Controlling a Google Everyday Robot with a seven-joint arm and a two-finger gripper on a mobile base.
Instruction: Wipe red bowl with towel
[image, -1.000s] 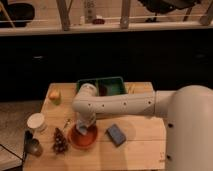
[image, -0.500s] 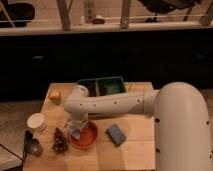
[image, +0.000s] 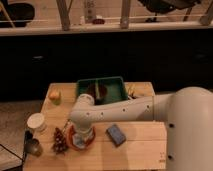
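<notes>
Camera view showed the red bowl (image: 74, 143) on the table (image: 142, 146), mostly covered by the gripper (image: 82, 133). The gripper pointed straight down into the bowl, probably to press the towel against it. The towel was partly hidden, and the gripper's hold could not be told. A pine cone (image: 60, 140) stood just beside the bowl, and a dark blue block (image: 116, 134) lay near its other side.

My feed is dim and warm-toned. Light falls from above onto the tabletop (image: 142, 146), and the pale arm (image: 125, 109) catches most of it. The cabinets (image: 105, 60) behind are nearly black. The gripper (image: 81, 133), low over the red bowl (image: 75, 144), looks muted there.
</notes>
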